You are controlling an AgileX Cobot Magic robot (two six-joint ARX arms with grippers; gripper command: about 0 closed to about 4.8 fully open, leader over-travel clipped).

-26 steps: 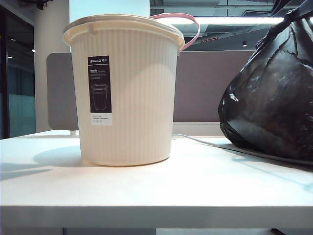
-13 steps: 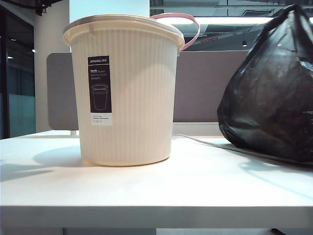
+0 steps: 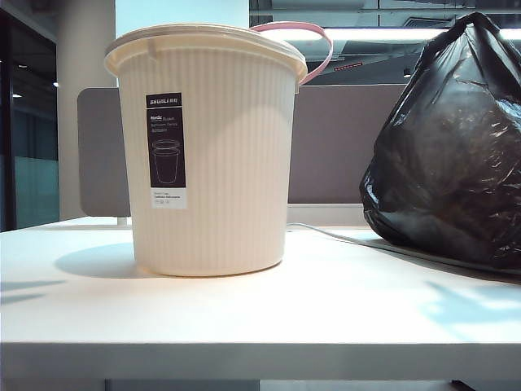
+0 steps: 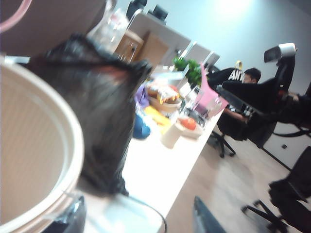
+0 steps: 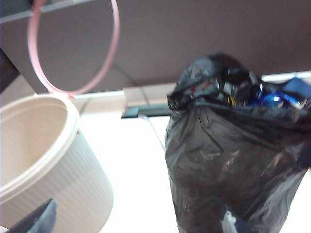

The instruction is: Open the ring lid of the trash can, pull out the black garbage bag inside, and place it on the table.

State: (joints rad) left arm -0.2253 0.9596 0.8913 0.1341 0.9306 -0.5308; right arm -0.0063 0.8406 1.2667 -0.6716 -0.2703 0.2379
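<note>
Black, glossy and crinkled, the black garbage bag (image 3: 452,147) stands on the surface (image 3: 244,318) to the right of the trash can (image 3: 207,155), apart from it, its open mouth uppermost. Ring lid (image 3: 313,45) is swung up behind the can's rim, and the can's interior shows pale and bare in my left wrist view. I judge the placing step complete, or all but. My right jaws (image 5: 138,221) stand wide open above the bag, holding nothing; only their tips show. My left jaws (image 4: 141,218) hover by the can's rim, parted, with nothing between them. What remains, in my judgement, is withdrawal: lift both arms clear without snagging the bag's mouth or nudging the can.
</note>
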